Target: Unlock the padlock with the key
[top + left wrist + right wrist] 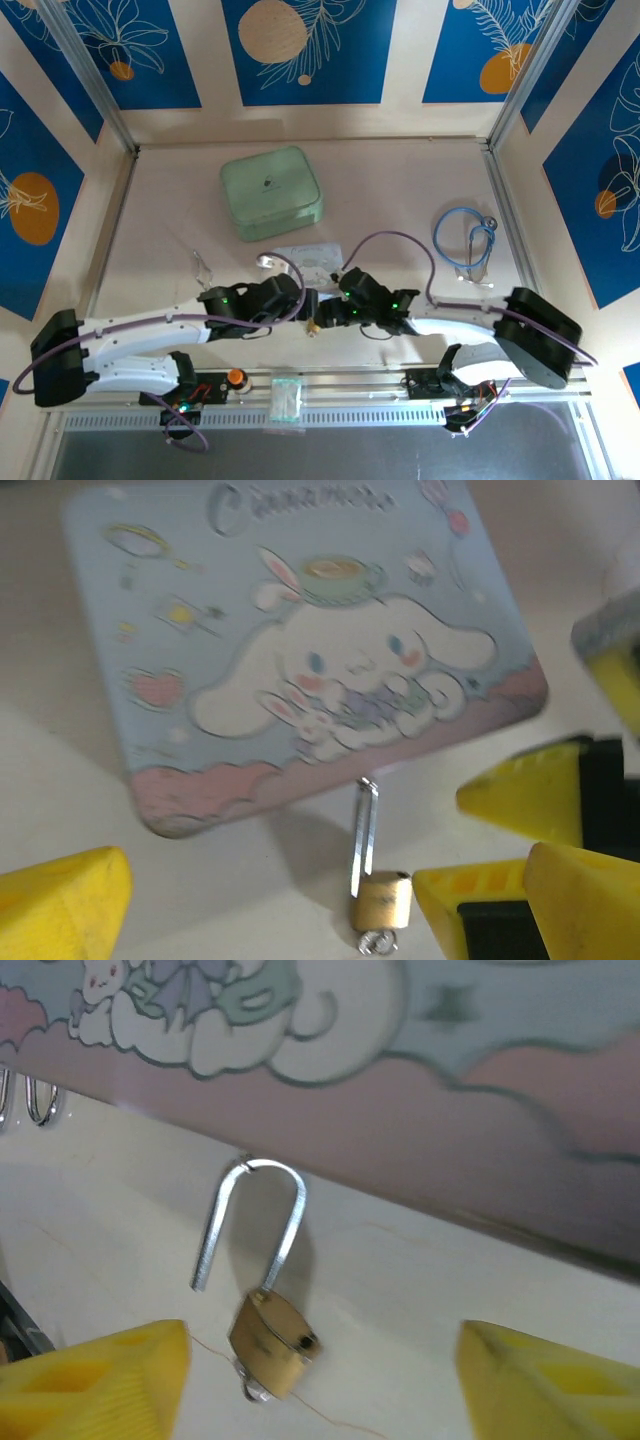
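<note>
The small brass padlock (pixel 313 327) lies on the table between the two wrists. Its silver shackle (pixel 250 1220) is swung open, with one leg free of the body (pixel 272 1355) and the empty hole showing. The tiny key (pixel 376 942) sticks out of the bottom of the lock (pixel 382 902). My left gripper (pixel 270 910) is open, its fingers well above the lock. My right gripper (pixel 325 1385) is open too, the lock lying between its yellow fingers (pixel 100 1380), nearer the left one. Neither holds anything.
The pastel cartoon tin (pixel 300 650) lies just beyond the lock, under both wrists. A mint-green box (pixel 271 192) sits at the back, a blue cable coil (pixel 465 238) at the right. Silver loops (pixel 40 1100) lie by the tin's edge. The right gripper's yellow fingers (pixel 530 790) show in the left wrist view.
</note>
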